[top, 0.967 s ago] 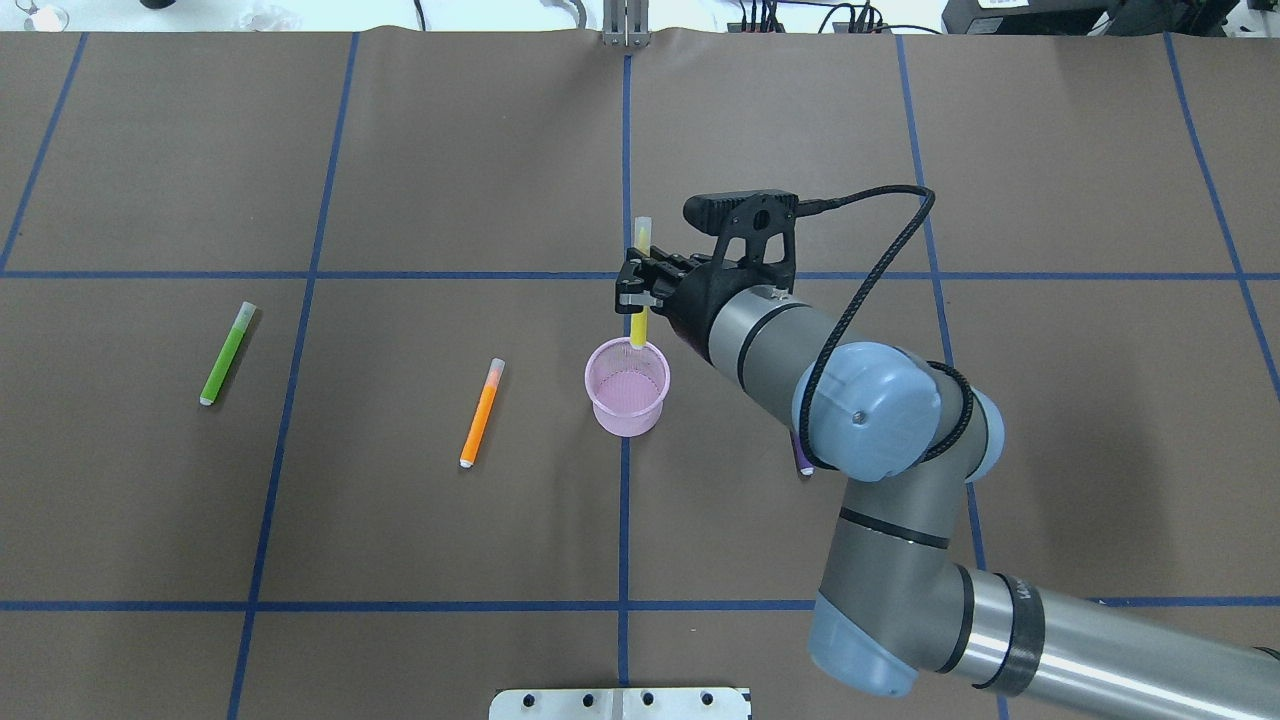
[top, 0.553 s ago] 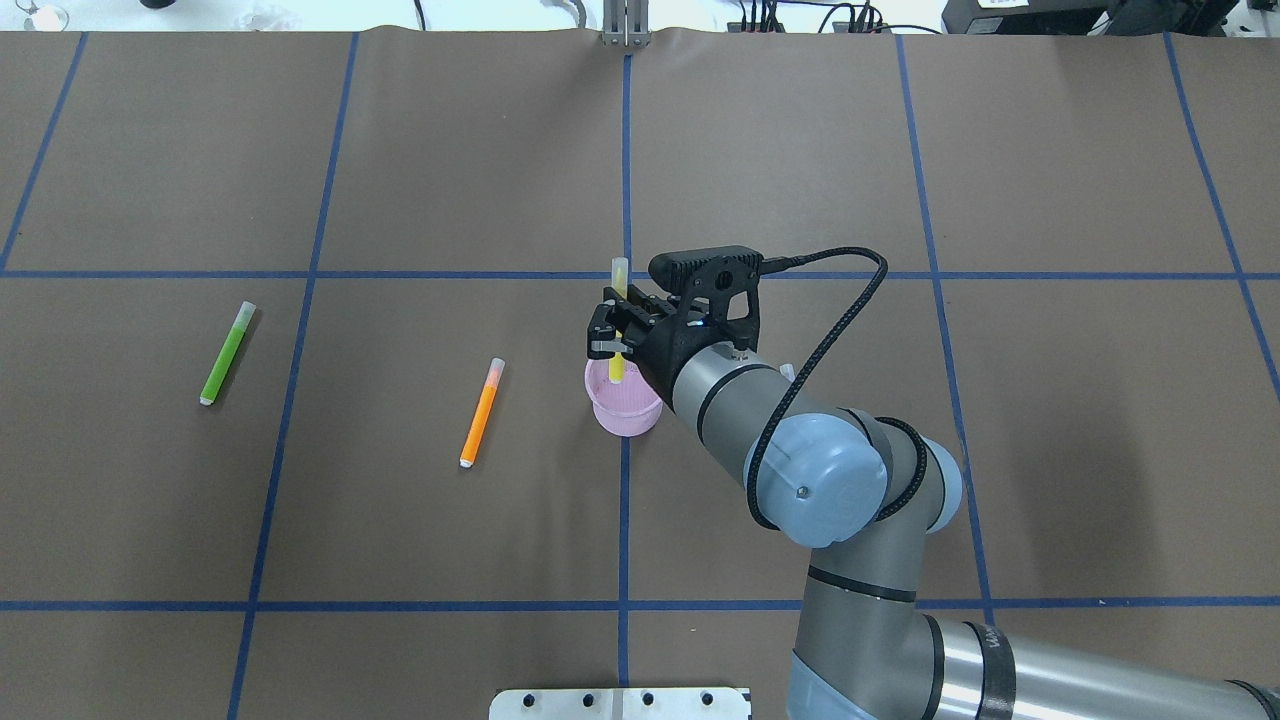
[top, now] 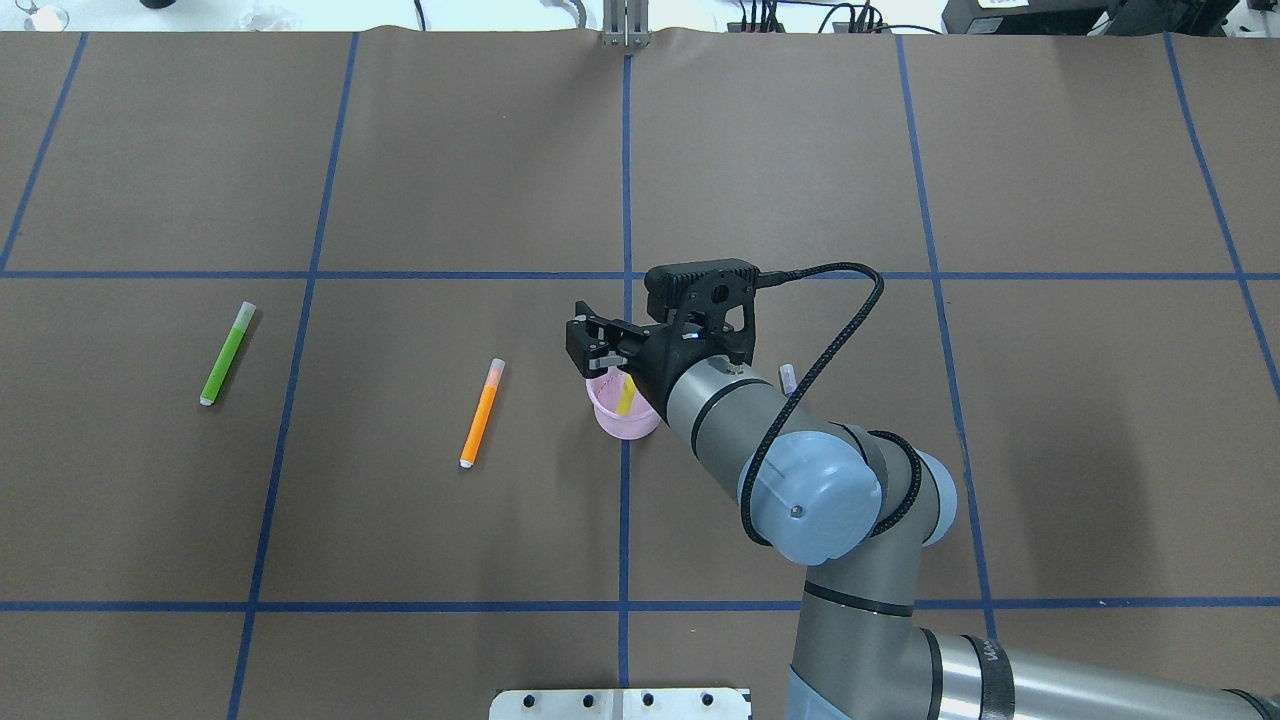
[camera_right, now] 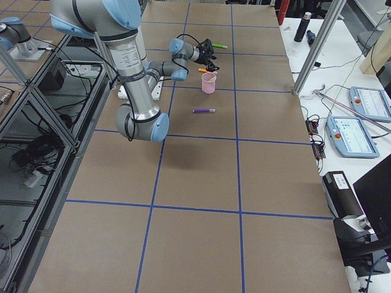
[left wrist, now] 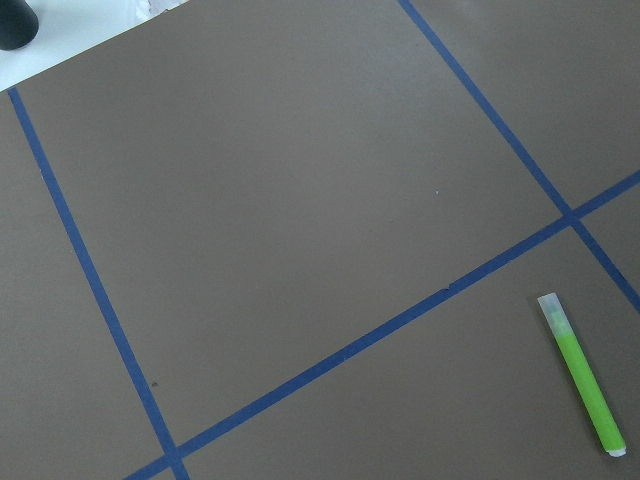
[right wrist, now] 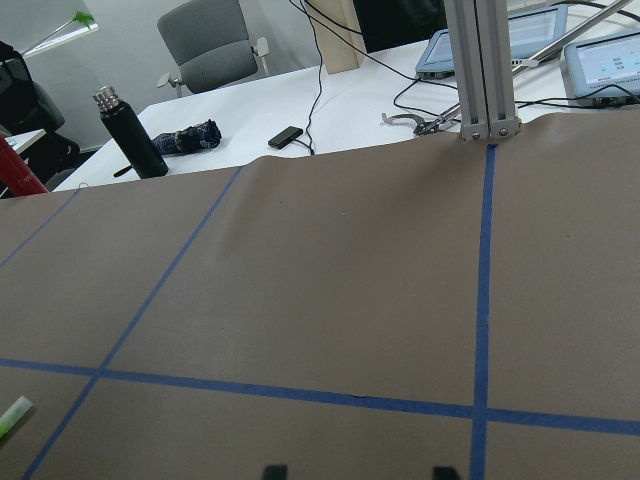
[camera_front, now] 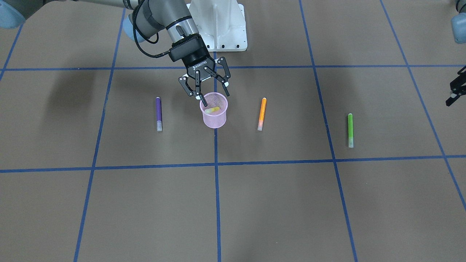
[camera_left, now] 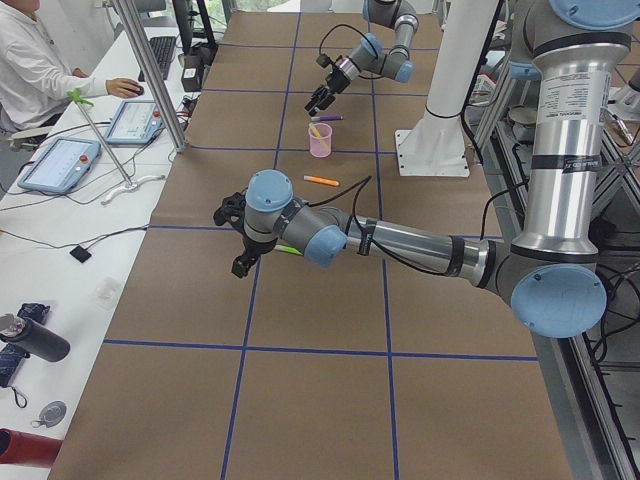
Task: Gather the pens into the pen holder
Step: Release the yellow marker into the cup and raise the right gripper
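Nearest the robot, the white base (camera_front: 218, 22) stands at the edge of the table (top: 450, 150), which is covered in brown paper crossed by blue tape lines. From there the right arm reaches forward to the middle of the table. The right gripper (camera_front: 212, 94) hangs just over the pink mesh cup (camera_front: 214, 120), jaws spread wide and holding nothing, its fingertips above the cup's rim. The yellow pen (camera_front: 212, 109) sits inside the cup, tilted against the wall and free of the fingers.

Three more pens lie flat on the paper in a rough row with the cup, none touching another. The purple pen (camera_front: 158, 114) lies on the robot's right of the cup, mostly hidden under the arm in the overhead view. The orange pen (camera_front: 261, 114) lies near the cup on the robot's left. The green pen (camera_front: 350, 130) lies well beyond it, farther left.

The left gripper (camera_left: 230, 242) hovers above the table near the green pen. Only its edge shows in the front view, but its jaws stand wide open.

At the far edge of the table a metal post (top: 625, 25) rises.
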### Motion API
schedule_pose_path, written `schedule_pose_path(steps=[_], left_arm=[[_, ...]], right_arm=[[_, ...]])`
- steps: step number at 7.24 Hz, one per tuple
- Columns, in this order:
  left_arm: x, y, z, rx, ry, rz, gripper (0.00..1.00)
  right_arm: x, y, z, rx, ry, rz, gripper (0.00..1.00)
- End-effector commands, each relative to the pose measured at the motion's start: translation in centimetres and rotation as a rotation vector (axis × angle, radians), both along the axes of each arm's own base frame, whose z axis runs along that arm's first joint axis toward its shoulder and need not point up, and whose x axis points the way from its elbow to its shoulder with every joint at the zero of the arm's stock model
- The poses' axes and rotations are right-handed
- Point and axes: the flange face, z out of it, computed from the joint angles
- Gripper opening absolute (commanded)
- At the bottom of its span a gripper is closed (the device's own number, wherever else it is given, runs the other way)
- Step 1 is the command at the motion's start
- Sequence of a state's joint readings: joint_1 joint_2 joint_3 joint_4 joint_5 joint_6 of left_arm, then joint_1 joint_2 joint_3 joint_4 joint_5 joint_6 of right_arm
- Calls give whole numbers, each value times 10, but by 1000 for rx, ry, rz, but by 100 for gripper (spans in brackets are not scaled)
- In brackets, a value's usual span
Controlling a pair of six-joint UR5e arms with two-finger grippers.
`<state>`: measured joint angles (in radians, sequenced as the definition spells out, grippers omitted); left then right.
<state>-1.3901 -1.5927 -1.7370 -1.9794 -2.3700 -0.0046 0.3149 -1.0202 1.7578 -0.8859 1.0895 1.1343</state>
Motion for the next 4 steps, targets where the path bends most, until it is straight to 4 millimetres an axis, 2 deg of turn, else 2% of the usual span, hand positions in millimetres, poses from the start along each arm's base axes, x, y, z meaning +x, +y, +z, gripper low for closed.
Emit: schedule_pose_path(steps=[1,3,4], left_arm=[[49,-4,-18,-104,50,-14,100],[106,0,-20,-176,30,-57,100],[144,1,-26,-195,14,-53,100]], right_arm=[[22,-32,-2,-36,-30,21,99],[67,-94,13,-142,43,-95,99],[102,-128,23,-208,84,-154,99]])
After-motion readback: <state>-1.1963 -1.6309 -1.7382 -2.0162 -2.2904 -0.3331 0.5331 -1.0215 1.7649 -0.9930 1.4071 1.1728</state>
